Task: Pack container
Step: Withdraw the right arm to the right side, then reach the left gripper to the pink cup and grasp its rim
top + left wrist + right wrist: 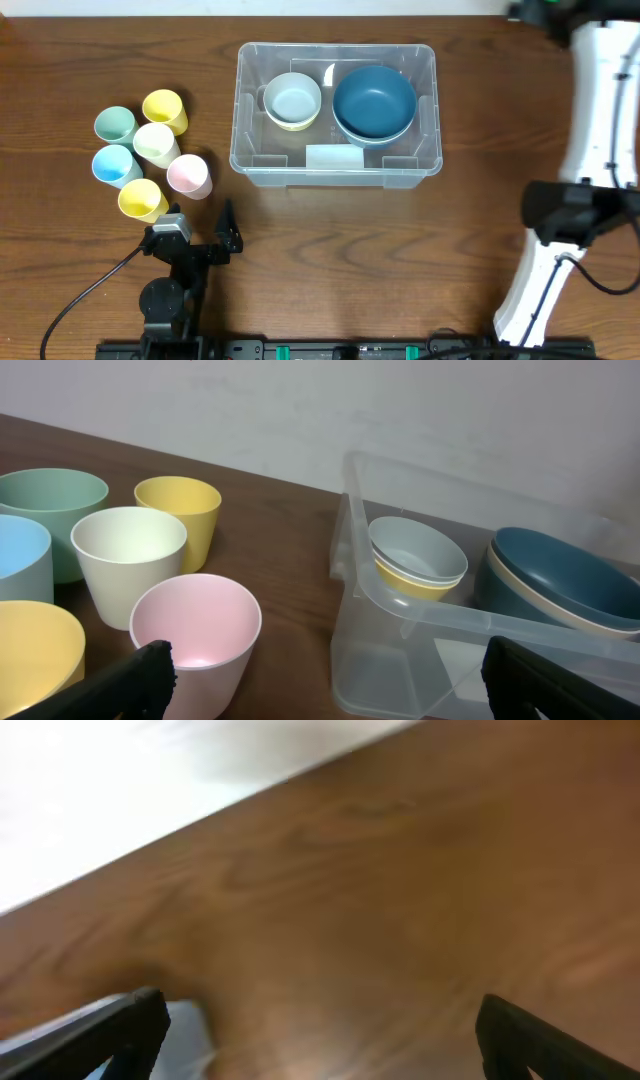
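Ahead-right of left tool (200, 231) | container (338, 177) | near, untouched | tool spread wide

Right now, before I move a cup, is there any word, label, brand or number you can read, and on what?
No readable text in any view.
The container: a pale rectangular patch lies by its near wall, maybe a label; no print is legible on it.
The cups: plain colours, no marks visible.
The blue bowl and the pale bowl: no marks visible.
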`<control>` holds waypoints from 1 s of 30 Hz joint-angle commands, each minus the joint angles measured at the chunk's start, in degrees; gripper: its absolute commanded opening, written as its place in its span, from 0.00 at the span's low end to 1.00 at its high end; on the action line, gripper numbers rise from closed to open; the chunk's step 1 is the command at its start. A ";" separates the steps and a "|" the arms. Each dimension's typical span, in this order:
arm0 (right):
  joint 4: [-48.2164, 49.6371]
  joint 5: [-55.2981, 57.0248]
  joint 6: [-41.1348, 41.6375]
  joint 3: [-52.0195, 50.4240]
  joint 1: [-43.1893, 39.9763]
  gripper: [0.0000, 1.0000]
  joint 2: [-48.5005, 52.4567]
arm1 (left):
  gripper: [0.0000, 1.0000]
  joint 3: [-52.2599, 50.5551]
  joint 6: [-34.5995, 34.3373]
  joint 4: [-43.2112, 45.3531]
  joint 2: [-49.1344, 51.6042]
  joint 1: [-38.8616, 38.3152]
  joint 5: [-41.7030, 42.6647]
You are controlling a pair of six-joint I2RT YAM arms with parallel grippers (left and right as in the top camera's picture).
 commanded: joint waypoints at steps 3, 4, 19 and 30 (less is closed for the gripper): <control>-2.91 -5.07 3.04 0.13 -5.38 0.99 -2.97 | 0.98 -1.29 0.04 -0.46 -0.33 -0.09 0.63; -3.56 -5.07 3.04 0.13 -6.19 0.99 -2.97 | 0.98 -1.29 0.07 -0.83 -0.33 -0.09 0.63; -5.73 -5.03 3.02 0.13 -9.62 0.99 -2.97 | 0.98 31.43 5.33 -28.20 14.60 -0.09 9.27; -5.73 -5.03 3.02 0.11 -9.64 0.99 -2.97 | 0.98 68.78 9.25 -62.95 53.27 -0.09 0.09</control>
